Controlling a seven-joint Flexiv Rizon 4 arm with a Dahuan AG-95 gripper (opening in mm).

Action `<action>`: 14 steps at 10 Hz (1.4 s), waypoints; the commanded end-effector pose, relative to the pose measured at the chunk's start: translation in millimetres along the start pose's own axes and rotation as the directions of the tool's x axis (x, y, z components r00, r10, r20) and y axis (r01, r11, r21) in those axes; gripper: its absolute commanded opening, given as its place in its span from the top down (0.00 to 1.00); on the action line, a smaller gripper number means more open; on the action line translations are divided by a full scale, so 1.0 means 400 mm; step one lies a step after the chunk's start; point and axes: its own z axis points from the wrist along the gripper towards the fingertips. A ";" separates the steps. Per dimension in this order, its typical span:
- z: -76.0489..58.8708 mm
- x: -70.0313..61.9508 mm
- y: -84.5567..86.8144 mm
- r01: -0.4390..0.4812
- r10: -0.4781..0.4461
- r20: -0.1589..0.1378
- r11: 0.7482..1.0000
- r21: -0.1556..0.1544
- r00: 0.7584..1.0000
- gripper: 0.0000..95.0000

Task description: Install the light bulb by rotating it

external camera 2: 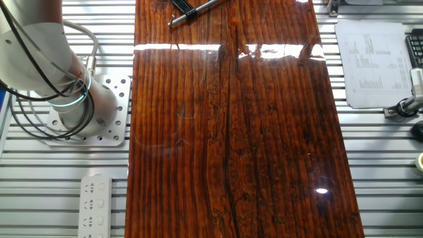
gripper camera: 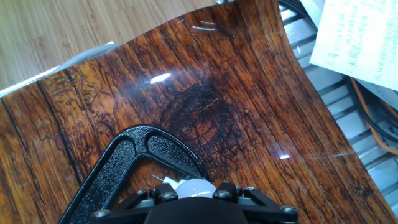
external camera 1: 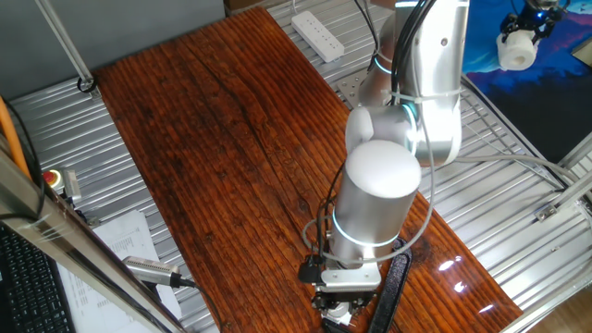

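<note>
Hand view shows the light bulb as a small white dome at the bottom edge, just above the gripper, whose dark body hides its base; whether the jaws grip it or stand apart cannot be told; the black clamp lies beside it on the wooden tabletop; in one fixed view the arm reaches down over the table's near end; printed paper lies beyond the edge.

The silver arm reaches from its far base down to the near table edge, wrist pointing straight down, its gripper well above the surface, finger spacing hidden from view.
</note>
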 end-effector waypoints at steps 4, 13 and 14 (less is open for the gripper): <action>0.000 0.002 -0.002 0.005 -0.005 0.026 1.000 0.001 1.000 0.60; 0.001 0.016 -0.005 -0.016 0.016 0.017 1.000 0.004 1.000 0.60; 0.003 0.017 -0.005 -0.025 0.025 0.017 1.000 0.004 1.000 0.60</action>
